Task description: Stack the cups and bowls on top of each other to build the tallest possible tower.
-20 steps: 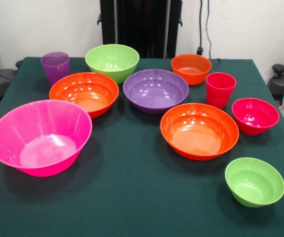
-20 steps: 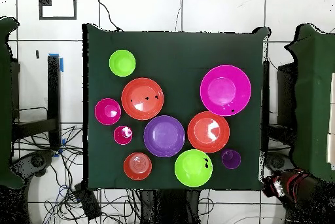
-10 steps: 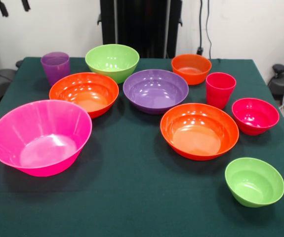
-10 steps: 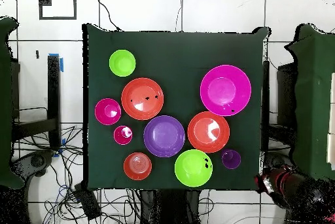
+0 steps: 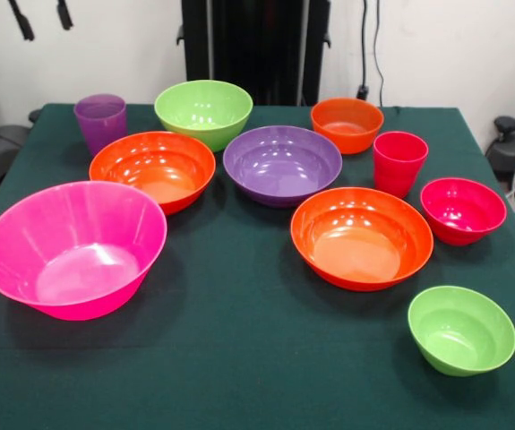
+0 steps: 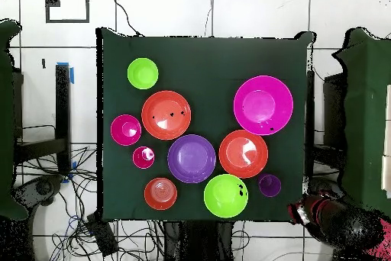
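Observation:
Every cup and bowl stands alone on the green cloth; no tower is in view. In the front view the purple cup (image 5: 100, 121) is far left and the red-pink cup (image 5: 399, 161) right of the purple bowl (image 5: 282, 163). Around them sit a lime green bowl (image 5: 203, 109), a small orange bowl (image 5: 347, 123), two wide orange bowls (image 5: 152, 168) (image 5: 362, 236), a big hot pink bowl (image 5: 73, 246), a red-pink bowl (image 5: 463, 209) and a small green bowl (image 5: 461, 328). My gripper (image 5: 42, 16) hangs open and empty at the top left, above and behind the purple cup.
The overhead view has the red and black arm (image 6: 330, 217) off the table's bottom right corner, close to the purple cup (image 6: 269, 185). The table (image 6: 206, 59) has bare cloth along its top side. Cables lie on the floor below the table.
The gripper's tips came into the front view at the top left and moved right and slightly down. In the overhead view the arm slid left toward the table's corner. Nothing on the table moved.

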{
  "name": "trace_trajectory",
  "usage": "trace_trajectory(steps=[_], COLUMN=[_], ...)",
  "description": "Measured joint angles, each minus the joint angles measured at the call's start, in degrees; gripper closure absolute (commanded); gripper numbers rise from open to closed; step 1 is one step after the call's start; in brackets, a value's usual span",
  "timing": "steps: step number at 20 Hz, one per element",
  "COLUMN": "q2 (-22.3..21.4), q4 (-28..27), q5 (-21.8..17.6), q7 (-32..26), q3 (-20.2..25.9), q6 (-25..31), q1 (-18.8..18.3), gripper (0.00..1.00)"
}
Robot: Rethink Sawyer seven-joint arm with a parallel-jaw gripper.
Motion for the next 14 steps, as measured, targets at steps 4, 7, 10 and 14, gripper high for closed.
trace_trajectory(steps=[4, 7, 10, 14], q2=[-1.1, -1.9, -2.0, -2.0], q4=[1.9, 3.5, 4.4, 5.6], q5=[0.0, 0.0, 0.0, 0.0], q7=[0.1, 0.8, 1.6, 3.0], q3=[-0.9, -1.8, -2.7, -4.1], q6=[-1.4, -3.6, -5.5, -8.1], q1=[2.5, 5.4, 7.2, 9.5], gripper=[0.00, 0.00, 0.00, 0.00])
